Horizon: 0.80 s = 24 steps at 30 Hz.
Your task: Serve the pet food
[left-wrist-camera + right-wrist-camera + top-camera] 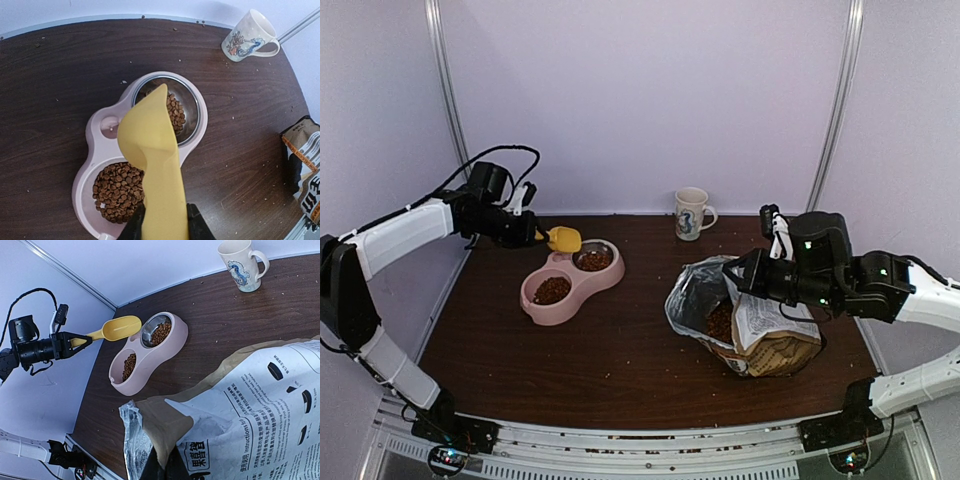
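My L hand (165, 229) is clamped on scoop (150, 135) handle, tip out over bowl's (84, 172) far well. Pet food (120, 190) right below, both wells. R hand (162, 467) pinches bag (250, 405) rim, well apart.

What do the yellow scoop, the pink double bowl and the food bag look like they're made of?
Scoop: likely plastic, smooth matte yellow, evenly coloured.
Double bowl: pink body looks like moulded plastic; the far well has a shiny insert, probably steel, by its reflections.
Bag: printed paper-like outside, crinkled silvery foil lining at the opened mouth.
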{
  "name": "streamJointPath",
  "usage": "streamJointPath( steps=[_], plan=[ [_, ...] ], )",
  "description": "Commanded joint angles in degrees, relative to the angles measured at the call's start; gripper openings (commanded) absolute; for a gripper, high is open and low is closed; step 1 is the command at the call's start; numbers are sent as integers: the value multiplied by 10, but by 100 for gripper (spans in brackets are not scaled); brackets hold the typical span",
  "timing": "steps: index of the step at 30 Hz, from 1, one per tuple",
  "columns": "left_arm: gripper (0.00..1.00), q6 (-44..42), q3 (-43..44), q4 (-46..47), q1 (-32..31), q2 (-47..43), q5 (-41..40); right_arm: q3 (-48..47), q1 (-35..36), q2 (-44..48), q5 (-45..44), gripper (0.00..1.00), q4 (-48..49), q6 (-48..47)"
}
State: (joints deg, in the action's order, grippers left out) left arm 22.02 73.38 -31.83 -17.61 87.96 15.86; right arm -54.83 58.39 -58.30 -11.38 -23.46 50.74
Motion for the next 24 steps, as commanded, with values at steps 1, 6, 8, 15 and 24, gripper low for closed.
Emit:
streamJointPath(
  steps=[1,6,8,15,24],
  plan=[
    [0,-54,18,-11,-23,-5,-60,-13,-8,0,-20,0,-9,-11],
    [0,-92,2,13,-74,-60,-130,-12,-8,3,-22,0,-13,-13],
    [0,-101,-18,40,-101,-101,-146,-11,-8,4,-24,0,-16,-15],
    [0,-42,-128,144,-193,-252,-53,-9,-8,-3,-20,0,-17,-35],
    [0,35,-194,152,-422,-330,-66,-14,-7,-36,9,0,7,-51]
  ],
)
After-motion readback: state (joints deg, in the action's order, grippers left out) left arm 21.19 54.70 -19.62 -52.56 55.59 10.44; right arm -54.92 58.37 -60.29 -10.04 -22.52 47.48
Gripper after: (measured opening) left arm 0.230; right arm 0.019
